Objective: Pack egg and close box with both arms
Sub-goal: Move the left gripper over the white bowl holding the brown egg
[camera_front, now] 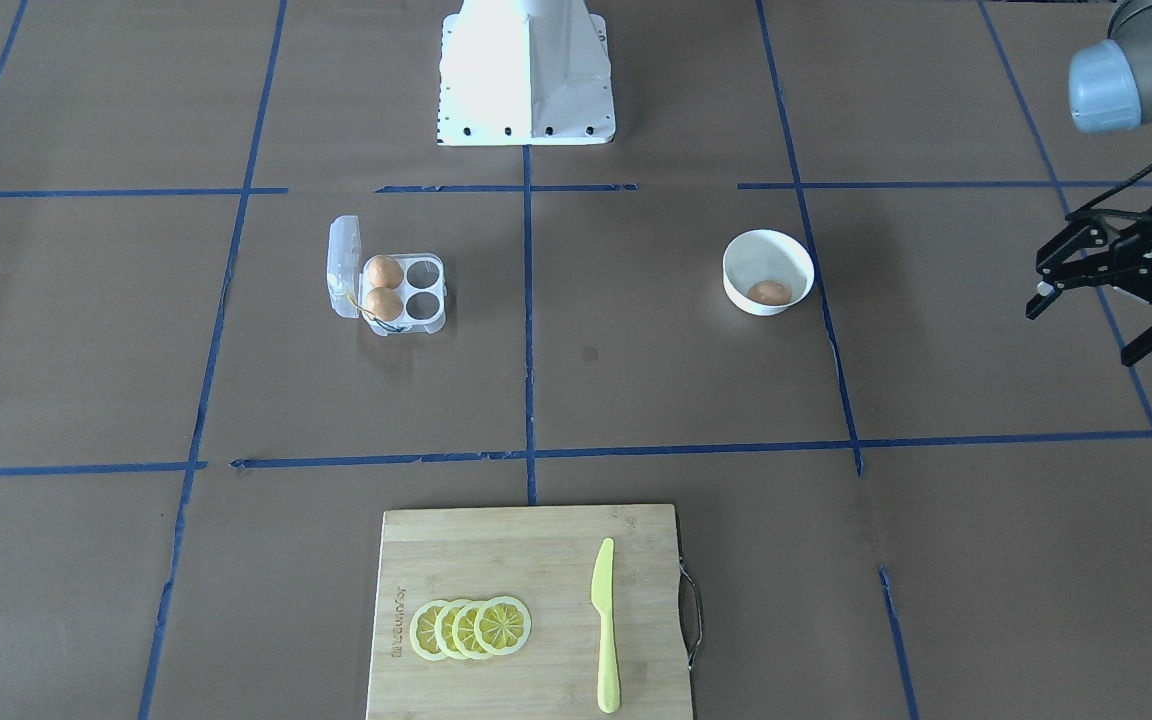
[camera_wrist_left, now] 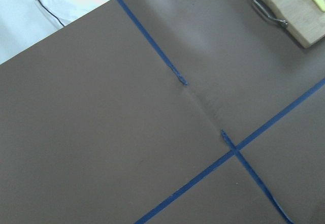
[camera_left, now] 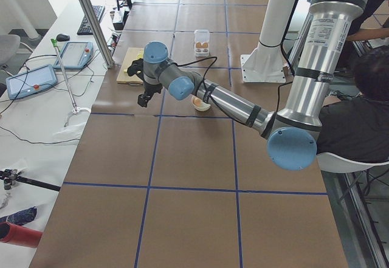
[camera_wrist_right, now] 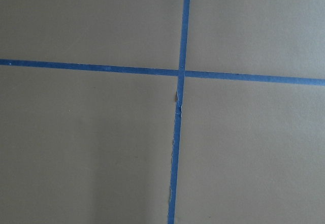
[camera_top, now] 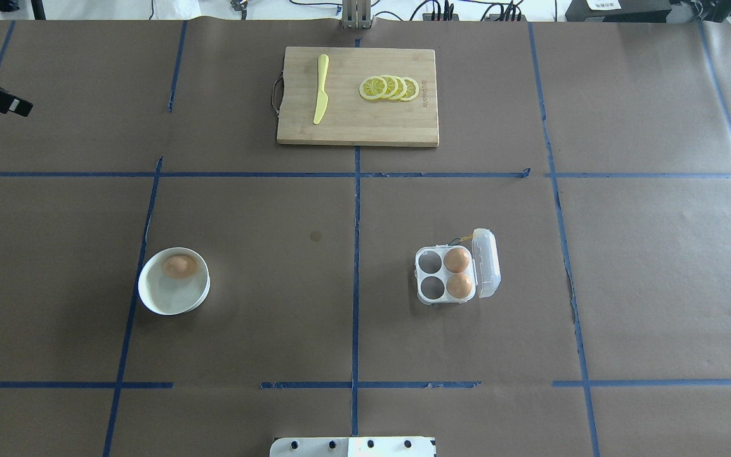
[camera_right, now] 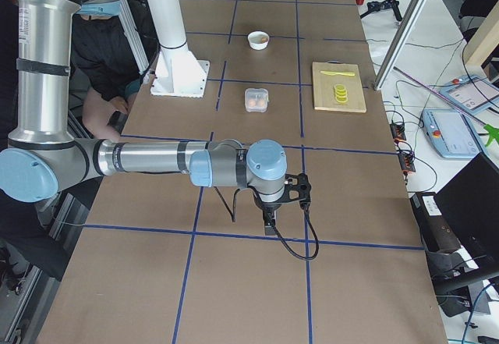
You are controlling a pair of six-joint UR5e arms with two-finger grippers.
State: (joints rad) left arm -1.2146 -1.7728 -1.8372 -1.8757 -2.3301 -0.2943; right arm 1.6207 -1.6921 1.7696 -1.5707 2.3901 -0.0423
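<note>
The egg (camera_front: 768,292) lies in a round white bowl (camera_front: 739,256), also in the overhead view (camera_top: 178,266). The box (camera_front: 414,291) stands open with its lid (camera_front: 341,268) raised; two brown eggs (camera_front: 383,272) fill the cells beside the lid and the other two cells are empty. It also shows in the overhead view (camera_top: 443,274). My left gripper (camera_front: 1083,335) is open and empty, in the air well beyond the bowl towards the table's end. My right gripper (camera_right: 269,223) shows only in the exterior right view, far from the box; I cannot tell whether it is open or shut.
A bamboo cutting board (camera_front: 526,560) with lemon slices (camera_front: 471,628) and a yellow plastic knife (camera_front: 604,625) lies at the operators' edge. The white pedestal (camera_front: 526,75) stands at the robot's edge. A person (camera_left: 372,92) sits beside the robot.
</note>
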